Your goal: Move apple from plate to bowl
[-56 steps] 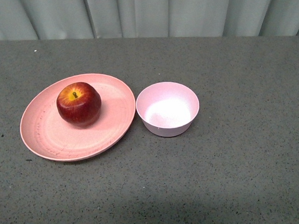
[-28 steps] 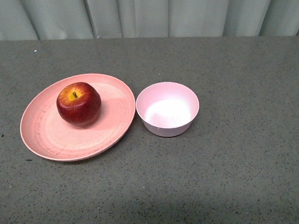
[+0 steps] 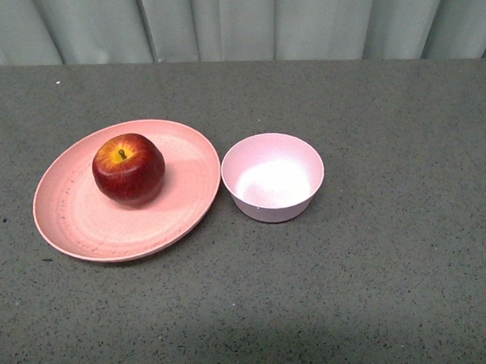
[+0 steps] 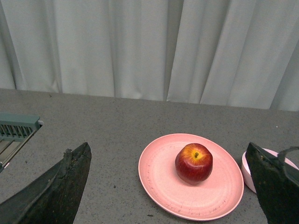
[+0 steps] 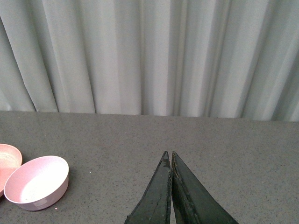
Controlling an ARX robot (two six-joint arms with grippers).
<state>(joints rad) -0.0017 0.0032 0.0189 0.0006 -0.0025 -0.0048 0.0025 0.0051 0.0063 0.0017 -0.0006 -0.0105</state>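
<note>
Front: apple (image 3: 128,168) sits on plate (image 3: 77,235), stem up. Bowl (image 3: 272,177) just beside plate, empty. No arms in view.
Left wrist: left gripper (image 4: 168,147) spread wide, holding nothing, facing apple, well short of it.
Right wrist: right gripper (image 5: 168,156) pressed together, empty, apart from bowl.
Task looks unstarted: reach, grasp, lift, drop into bowl all left.

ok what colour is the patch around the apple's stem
Yellow-orange, on a dark-red apple; clearest in the left wrist view.
</note>
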